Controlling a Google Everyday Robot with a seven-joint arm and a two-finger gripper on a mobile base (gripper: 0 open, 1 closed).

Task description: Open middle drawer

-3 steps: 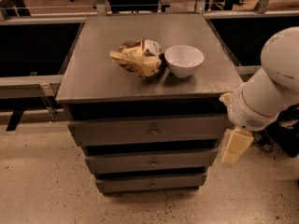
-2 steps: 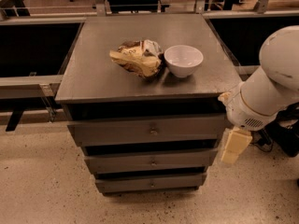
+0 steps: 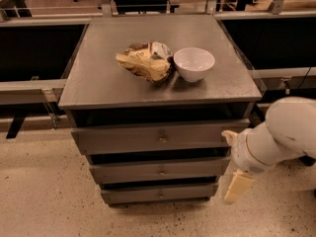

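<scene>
The robot's tool (image 3: 237, 185) hangs just right of the middle drawer (image 3: 197, 170), clear of its centre knob (image 3: 162, 171); it is spread wide open. Above the drawer, a white bowl (image 3: 193, 63) and a crumpled snack bag (image 3: 145, 63) sit on the worktop (image 3: 108, 78).

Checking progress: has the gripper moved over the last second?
Yes. The gripper has dropped lower and shifted slightly left, beside the right side of the cabinet.
</scene>
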